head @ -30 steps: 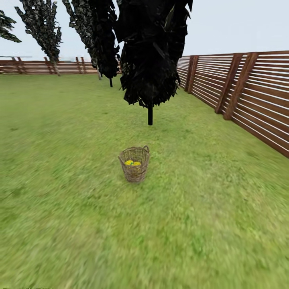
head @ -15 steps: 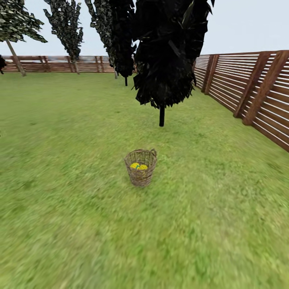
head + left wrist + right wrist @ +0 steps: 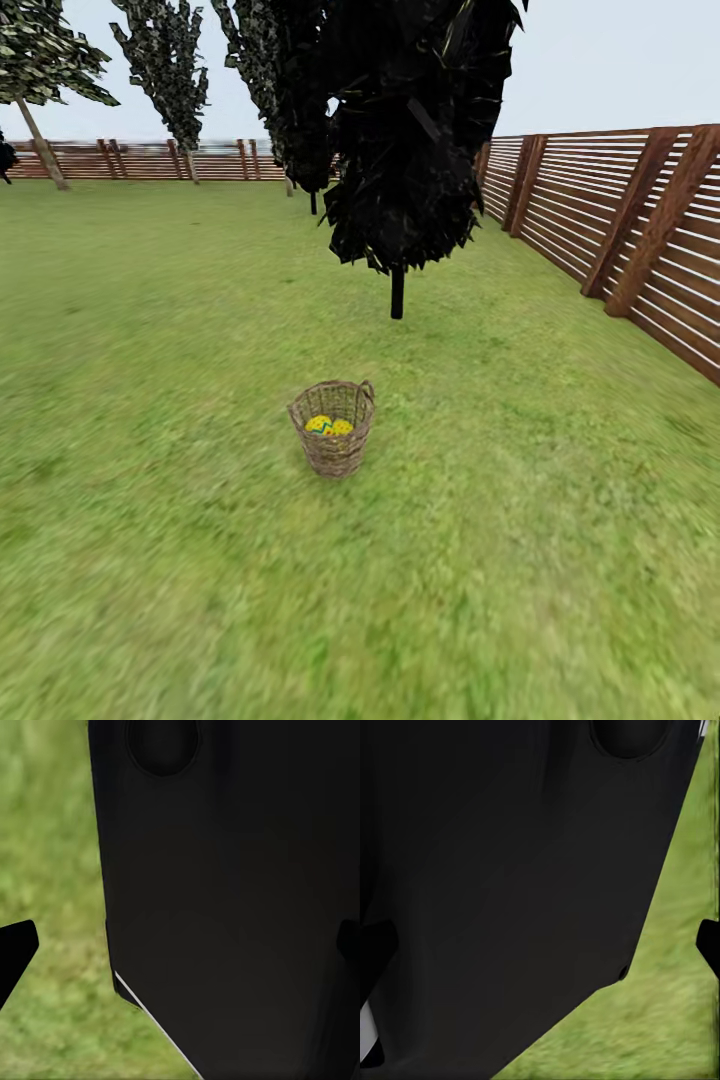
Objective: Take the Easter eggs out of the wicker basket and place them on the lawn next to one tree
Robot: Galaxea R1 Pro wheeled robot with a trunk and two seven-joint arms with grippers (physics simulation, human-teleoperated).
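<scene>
Easter eggs point(image 3: 329, 426) sat inside the wicker basket point(image 3: 333, 450), yellow, one with a blue-green zigzag band; two could be made out, count beyond that unclear. Basket stood upright on the lawn point(image 3: 150, 500), about mid-view from the head camera, thin loop handle at its far right rim. Grass all around it bare and mottled green, blurred toward the near edge.

Beyond the basket, well apart, a dark narrow conifer point(image 3: 410, 150) rose on a thin black stem, foliage hanging low. More dark conifers point(image 3: 290, 90) stood farther back in a row. At far left a tree point(image 3: 40, 90) with a pale leaning trunk and green canopy stood near the back fence. Brown slat fence point(image 3: 620, 230) ran along the right side and across the far end of the garden.

Left wrist view: a large black robot body panel point(image 3: 225, 907) blocked most of the frame, grass beside it, dark fingertips point(image 3: 15, 952) at the edges with a wide gap between, so left jaws spread. Right wrist view: same kind of black panel point(image 3: 510, 885), grass strip beside, dark fingertips point(image 3: 708, 941) at opposite edges, right jaws spread too, nothing held
</scene>
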